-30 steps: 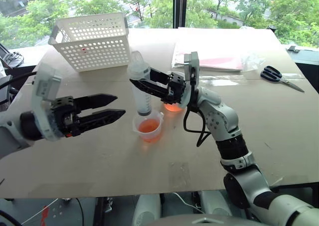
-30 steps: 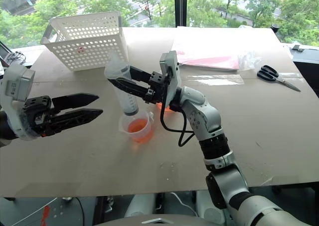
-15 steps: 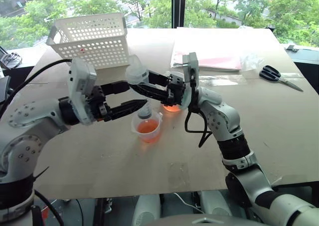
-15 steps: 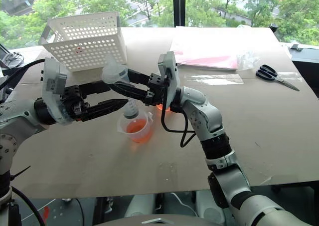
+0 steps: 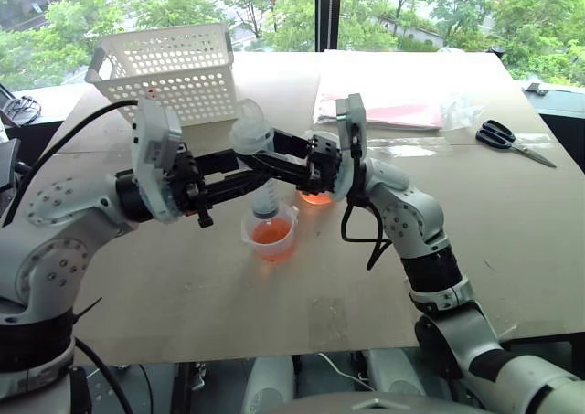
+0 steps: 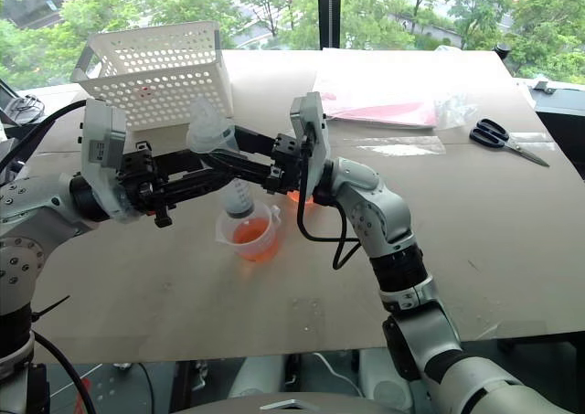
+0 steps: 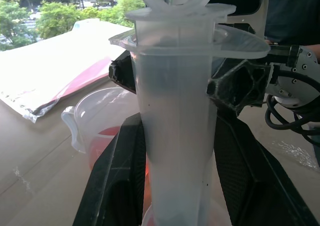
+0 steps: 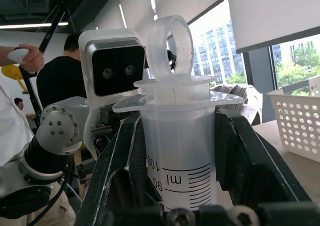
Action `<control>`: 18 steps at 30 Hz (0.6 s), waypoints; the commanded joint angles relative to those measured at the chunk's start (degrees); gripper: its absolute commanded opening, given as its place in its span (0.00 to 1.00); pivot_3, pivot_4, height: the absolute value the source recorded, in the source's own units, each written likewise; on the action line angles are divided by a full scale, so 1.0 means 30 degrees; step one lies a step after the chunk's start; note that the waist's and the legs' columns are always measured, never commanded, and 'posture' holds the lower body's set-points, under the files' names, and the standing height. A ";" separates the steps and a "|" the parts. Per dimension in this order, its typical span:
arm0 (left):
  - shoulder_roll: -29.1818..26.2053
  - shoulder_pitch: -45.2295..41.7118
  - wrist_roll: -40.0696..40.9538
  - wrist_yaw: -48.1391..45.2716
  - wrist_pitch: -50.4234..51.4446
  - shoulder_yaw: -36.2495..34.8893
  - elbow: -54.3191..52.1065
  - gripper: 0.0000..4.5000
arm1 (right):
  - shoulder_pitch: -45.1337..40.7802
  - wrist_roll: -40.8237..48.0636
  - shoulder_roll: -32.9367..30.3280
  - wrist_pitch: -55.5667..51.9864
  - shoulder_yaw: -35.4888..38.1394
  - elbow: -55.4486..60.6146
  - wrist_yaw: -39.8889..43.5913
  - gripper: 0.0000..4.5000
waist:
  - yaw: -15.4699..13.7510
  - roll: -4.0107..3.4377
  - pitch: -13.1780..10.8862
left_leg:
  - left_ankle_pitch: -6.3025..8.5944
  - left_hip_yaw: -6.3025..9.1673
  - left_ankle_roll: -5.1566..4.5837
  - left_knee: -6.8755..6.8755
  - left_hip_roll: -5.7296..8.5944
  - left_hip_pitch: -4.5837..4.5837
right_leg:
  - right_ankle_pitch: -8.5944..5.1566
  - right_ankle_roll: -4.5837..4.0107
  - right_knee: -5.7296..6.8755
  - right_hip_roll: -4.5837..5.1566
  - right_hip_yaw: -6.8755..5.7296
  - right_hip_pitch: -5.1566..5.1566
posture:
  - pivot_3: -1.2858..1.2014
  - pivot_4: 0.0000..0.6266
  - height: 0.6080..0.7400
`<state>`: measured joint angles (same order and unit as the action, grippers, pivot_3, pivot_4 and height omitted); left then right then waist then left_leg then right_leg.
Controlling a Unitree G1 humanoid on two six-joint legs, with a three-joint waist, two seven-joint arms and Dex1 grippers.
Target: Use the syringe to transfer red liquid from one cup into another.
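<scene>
Syringe [image 5: 260, 163], large and of clear plastic with black graduation marks and a white ring-topped plunger, stands upright near the middle of the table, its tip dipped into the shorter clear plastic beaker [image 5: 271, 232] that holds the translucent orange-red liquid [image 5: 271, 234]. I judge it light and stiff but smooth-walled, so a loose pinch could slip; the barrel just under the flange looks the best place to hold it, leaving the plunger ring free to be pulled. The right gripper [image 5: 274, 163] reaches in from the right and has that barrel between its fingers. The left gripper [image 5: 239, 184] comes in from the left with a finger on either side of the same barrel, partly closed; whether its fingers [image 7: 116, 186] press the plastic I cannot tell. Just behind, on the far right side, the taller clear plastic beaker [image 5: 317, 195] sits with a fair amount of red in it.

A second ago the left gripper hung well apart to the left with its fingers spread wide; it has since swung in to the syringe and narrowed. The right gripper and both beakers have stayed put.
</scene>
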<state>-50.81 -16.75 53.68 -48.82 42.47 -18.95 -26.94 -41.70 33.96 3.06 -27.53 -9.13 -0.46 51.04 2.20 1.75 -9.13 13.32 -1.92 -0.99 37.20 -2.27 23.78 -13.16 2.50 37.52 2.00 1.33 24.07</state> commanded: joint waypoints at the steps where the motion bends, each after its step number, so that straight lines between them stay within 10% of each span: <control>1: 0.0013 -0.0420 0.0600 0.0425 -0.0123 -0.0890 -0.0278 0.30 | -0.0673 0.0925 -0.0581 -0.0893 0.0142 0.1448 0.0426 0.63 | -0.0002 0.0001 0.0000 | 0.0000 0.0001 0.0000 0.0001 0.0000 -0.0001 | 0.0000 0.0000 0.0000 0.0000 0.0000 -0.0002 | 0.52 0.24 1.00; 5: -0.0202 -0.0612 0.3708 0.1548 0.1708 -0.2622 0.0282 0.30 | -0.1374 0.1798 -0.2140 -0.1913 0.1051 0.2331 0.0642 0.99 | -0.0007 0.0002 -0.0006 | 0.0000 0.0010 -0.0001 0.0003 -0.0005 0.0007 | 0.0000 0.0002 -0.0002 0.0002 -0.0005 0.0000 | 0.52 0.24 1.00; 18: -0.4080 0.0238 1.6906 1.4451 0.4733 -0.6958 0.5017 0.30 | 0.1725 0.1359 -1.1305 -0.1625 0.2179 0.7448 0.4102 1.00 | -0.0110 0.0034 -0.0035 | 0.0003 0.0063 -0.0007 -0.0001 -0.0030 0.0017 | -0.0005 0.0013 -0.0049 0.0072 -0.0069 -0.0032 | 0.52 0.24 1.00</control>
<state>-61.51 -15.95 100.65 -8.86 56.49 -37.63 -12.26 -36.30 37.95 -29.89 -33.43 -4.20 18.42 62.16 1.87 1.85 -9.24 13.33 -1.75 -1.01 37.20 -2.35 23.81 -13.18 2.54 37.38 2.22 1.13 23.98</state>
